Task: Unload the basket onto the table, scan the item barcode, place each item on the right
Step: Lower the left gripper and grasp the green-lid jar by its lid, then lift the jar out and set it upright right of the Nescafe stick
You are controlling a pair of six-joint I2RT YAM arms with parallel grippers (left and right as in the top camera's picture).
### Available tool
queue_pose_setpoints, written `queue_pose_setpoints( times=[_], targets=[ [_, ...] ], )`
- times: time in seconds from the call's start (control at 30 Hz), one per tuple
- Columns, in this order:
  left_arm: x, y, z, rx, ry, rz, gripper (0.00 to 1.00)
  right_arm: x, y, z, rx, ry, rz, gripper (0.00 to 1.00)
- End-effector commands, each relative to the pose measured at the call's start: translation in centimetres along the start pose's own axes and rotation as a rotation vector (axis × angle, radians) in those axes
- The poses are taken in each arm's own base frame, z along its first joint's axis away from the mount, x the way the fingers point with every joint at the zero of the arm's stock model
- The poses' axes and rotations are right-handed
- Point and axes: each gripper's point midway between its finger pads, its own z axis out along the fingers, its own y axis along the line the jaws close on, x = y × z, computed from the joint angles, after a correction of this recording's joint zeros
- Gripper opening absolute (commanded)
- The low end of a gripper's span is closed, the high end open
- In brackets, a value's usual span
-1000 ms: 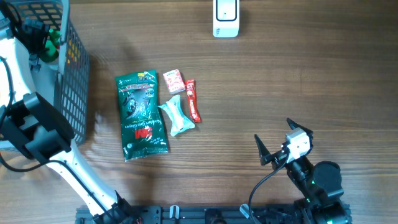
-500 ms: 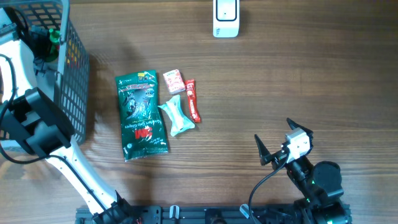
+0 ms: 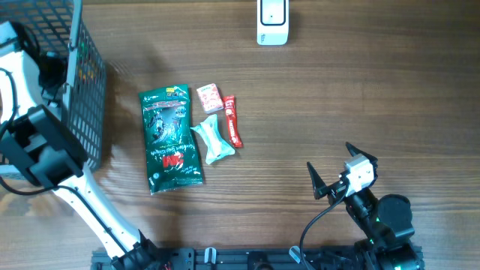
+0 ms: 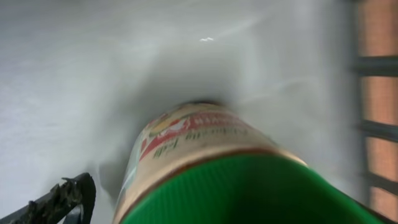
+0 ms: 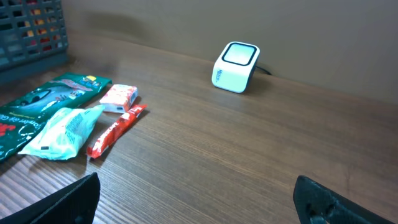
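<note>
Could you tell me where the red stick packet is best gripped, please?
Probably across its narrow width, near the upper half, from straight above: the red stick packet lies flat, and the pale green pouch crowds its lower left side.

The left arm [image 3: 94,210] is showing along the left edge of the overhead frame as smooth white tubular links. It is carrying a boxy matte-black joint housing [image 3: 41,146]. One ridged black finger [image 4: 62,198] of the left gripper is peeking in at the lower left of the left wrist frame. At the overhead frame's lower right, the right arm [image 3: 386,217] is appearing as rounded black housings, with a thin black cable [image 3: 319,220] curving off it. The right gripper [image 3: 328,154] is wearing a white block [image 3: 361,172] behind two pointed black fingers [image 3: 315,181].
</note>
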Motion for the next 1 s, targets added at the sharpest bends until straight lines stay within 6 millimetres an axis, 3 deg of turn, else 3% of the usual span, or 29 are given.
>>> queue_pose_setpoints(
  times=[0.0, 0.1, 0.27, 0.37, 0.53, 0.6, 0.8, 0.97],
  targets=[
    [-1.5, 4.1, 1.1, -0.067, 0.036, -0.053, 0.9, -0.6, 0.1, -0.2, -0.007, -0.022, -0.008, 1.0],
    [-2.1, 5.6, 0.8, -0.08, 0.05, -0.086, 0.91, -0.7, 0.1, -0.2, -0.008, -0.022, -0.008, 1.0],
    [-3.0, 6.2, 0.5, -0.069, 0.042, -0.108, 0.92, -0.7, 0.1, -0.2, -0.008, -0.022, -0.008, 1.0],
    [-3.2, 6.0, 0.5, -0.06, 0.03, -0.105, 0.87, -0.7, 0.1, -0.2, -0.007, -0.022, -0.008, 1.0],
    [-3.6, 6.3, 0.6, -0.084, 0.006, -0.102, 0.54, -0.7, 0.1, -0.2, -0.008, -0.022, -0.008, 1.0],
    [-3.7, 6.7, 0.7, -0.105, -0.005, -0.101, 0.46, -0.7, 0.1, -0.2, -0.008, -0.022, -0.008, 1.0],
    [-3.0, 6.3, 0.6, -0.113, 0.009, -0.038, 0.43, -0.6, 0.1, -0.2, -0.007, -0.022, -0.008, 1.0],
    [-2.2, 4.3, -0.3, -0.086, -0.003, -0.001, 0.44, -0.6, 0.1, -0.2, -0.007, -0.022, -0.008, 1.0]
  ],
)
